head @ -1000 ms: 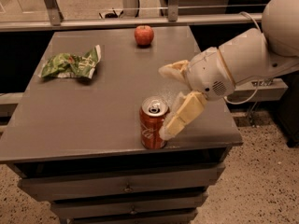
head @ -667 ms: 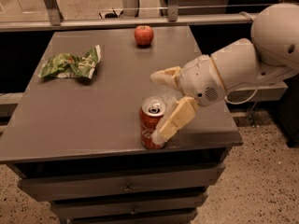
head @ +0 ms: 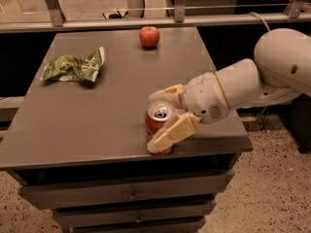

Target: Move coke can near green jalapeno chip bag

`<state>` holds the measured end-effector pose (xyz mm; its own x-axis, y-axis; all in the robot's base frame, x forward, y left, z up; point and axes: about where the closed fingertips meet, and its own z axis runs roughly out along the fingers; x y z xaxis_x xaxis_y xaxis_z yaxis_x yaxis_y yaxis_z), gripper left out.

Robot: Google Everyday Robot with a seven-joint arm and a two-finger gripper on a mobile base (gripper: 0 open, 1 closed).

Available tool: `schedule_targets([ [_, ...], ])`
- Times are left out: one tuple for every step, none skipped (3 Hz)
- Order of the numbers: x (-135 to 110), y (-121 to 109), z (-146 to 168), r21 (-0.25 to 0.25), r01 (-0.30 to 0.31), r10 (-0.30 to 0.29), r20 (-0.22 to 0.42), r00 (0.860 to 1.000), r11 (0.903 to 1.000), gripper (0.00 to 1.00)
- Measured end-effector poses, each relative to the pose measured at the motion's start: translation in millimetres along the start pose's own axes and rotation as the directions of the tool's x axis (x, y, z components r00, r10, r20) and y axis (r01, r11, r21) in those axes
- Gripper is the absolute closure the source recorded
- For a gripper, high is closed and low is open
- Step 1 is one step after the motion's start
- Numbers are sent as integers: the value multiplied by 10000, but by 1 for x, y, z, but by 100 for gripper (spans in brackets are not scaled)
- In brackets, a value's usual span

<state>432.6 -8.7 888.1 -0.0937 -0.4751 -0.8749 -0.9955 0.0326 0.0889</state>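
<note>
The coke can stands upright near the front edge of the table, a bit right of the middle. The tool has come in from the right and sits around the can. One finger lies across the can's front. The other is just behind its silver top. The tool does not have hold of the can yet; the fingers are still closing.

The step now is to grab the can and get it up. To do it well, squeeze till the can can't slip, but not so hard that it dents. Lift straight up first, since the can is close to the edge and a sideways push could knock it off. Then carry it back and to the left, twd the green jalapeno chip bag, which lies far off at the back left. Set the can down beside the bag, not on it. The apple at the back is out of the way.

Vs. 0.7 s ago, the two fingers are closer together and close in on the can. The can, bag and apple have not moved.
</note>
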Motion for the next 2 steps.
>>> schedule_targets([
  [9,-5,-6,224,-128,124,162,9998,9997,52],
  [2,-20,-24,698,8,-31,333,9994,9976,83],
])
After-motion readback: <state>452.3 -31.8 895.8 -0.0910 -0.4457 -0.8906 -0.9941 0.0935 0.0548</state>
